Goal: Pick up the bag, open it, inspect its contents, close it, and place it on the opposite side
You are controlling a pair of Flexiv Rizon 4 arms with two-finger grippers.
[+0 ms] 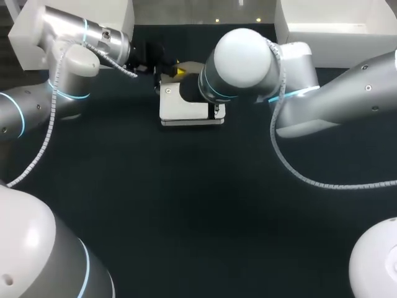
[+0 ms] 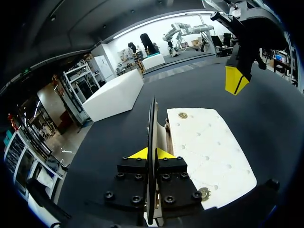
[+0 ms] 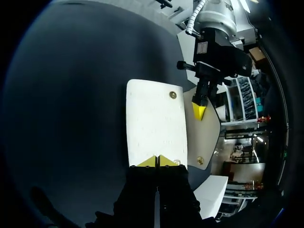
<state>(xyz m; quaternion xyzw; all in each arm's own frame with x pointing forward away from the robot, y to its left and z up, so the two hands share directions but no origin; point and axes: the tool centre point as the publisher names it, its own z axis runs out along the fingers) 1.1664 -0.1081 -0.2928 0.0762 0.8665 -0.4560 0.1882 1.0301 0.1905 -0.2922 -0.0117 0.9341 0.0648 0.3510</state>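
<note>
dark table [image 1: 186, 205]: white bag [image 1: 186, 112] lying flat on it, far middle

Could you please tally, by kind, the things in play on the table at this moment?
White bag: 1
Grippers: 2, the left gripper and the right gripper
Total: 3

Head view: my right arm [image 1: 248, 62] covers much of the bag [image 1: 186, 112] and most of my right gripper [image 3: 157, 160]. Left wrist view: my left gripper [image 2: 151, 154] blocks the bag's near corner, and its flap [image 2: 152, 123] shows only edge-on.
</note>
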